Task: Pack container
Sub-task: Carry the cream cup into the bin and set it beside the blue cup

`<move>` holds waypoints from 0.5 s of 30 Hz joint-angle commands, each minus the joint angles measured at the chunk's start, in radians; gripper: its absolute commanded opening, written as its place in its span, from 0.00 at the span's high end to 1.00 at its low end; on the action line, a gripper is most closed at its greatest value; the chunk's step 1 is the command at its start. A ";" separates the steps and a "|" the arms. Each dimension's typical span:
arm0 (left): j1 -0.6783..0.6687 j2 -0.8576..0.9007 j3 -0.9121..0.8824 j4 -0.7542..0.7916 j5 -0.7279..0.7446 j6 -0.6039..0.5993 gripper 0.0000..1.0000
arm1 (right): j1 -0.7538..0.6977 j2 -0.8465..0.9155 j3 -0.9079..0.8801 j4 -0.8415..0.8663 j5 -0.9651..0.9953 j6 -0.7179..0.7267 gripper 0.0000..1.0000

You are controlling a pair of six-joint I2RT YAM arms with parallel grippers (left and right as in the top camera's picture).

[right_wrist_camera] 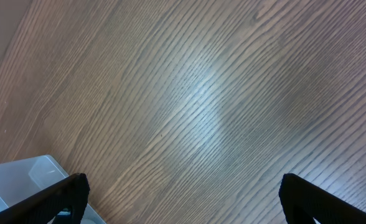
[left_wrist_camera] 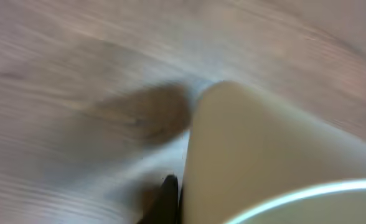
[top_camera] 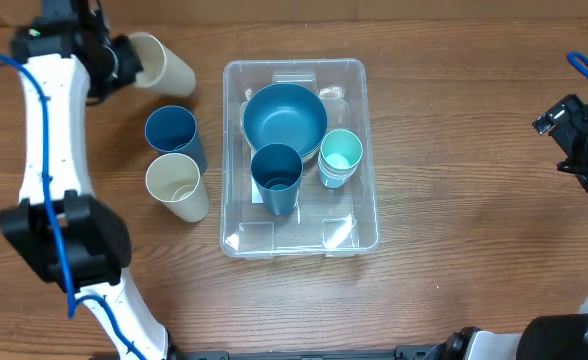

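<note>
Far left of the container, the left gripper is closed on a cream cup. The right gripper stands wide. The container's white label is unreadable.

Your wooden table carries the clear container in the middle. Just left of it, a blue cup and a cream cup sit close together.

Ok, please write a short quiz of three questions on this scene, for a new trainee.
1. True or false: the left gripper is shut on a cream plastic cup.
2. How many cups stand on the wooden table, left of the large clear plastic rectangular container?
3. Which lies inside the container? A round blue plastic bowl; B red plate; C nothing.
Key: 1 true; 2 two; 3 A.
</note>
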State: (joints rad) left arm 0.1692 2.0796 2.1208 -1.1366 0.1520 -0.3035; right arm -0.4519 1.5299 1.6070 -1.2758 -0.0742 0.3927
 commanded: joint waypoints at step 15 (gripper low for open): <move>-0.371 -0.349 0.292 -0.553 -0.058 0.183 0.96 | -0.003 -0.005 0.010 0.003 0.001 0.004 0.00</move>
State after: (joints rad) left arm -0.1307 1.6997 2.4435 -1.6939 0.1211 -0.1699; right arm -0.4519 1.5299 1.6070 -1.2762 -0.0742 0.3920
